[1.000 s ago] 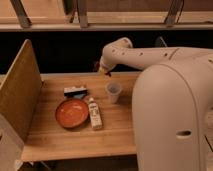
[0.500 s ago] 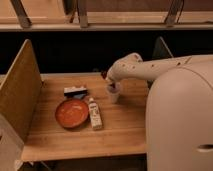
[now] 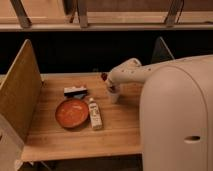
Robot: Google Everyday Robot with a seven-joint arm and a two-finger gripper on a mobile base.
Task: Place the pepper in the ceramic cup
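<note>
The ceramic cup [image 3: 114,96] is a small pale round cup standing on the wooden table [image 3: 125,125], right of centre. My gripper [image 3: 107,81] hangs directly over the cup's left rim, at the end of the white arm that reaches in from the right. A small dark red bit, the pepper [image 3: 103,76], shows at the gripper's tip, and the gripper is shut on it. The arm's wrist hides the top of the cup.
A round orange-red plate [image 3: 71,113] lies left of centre, with a white labelled bottle [image 3: 95,114] lying beside it. A small dark and white box [image 3: 75,91] sits behind the plate. A wooden divider [image 3: 20,92] walls the left side. My white body fills the right.
The arm has swung down and forward, bringing the gripper with the pepper from behind and above the cup to just over its rim. The plate, bottle and box have not moved.
</note>
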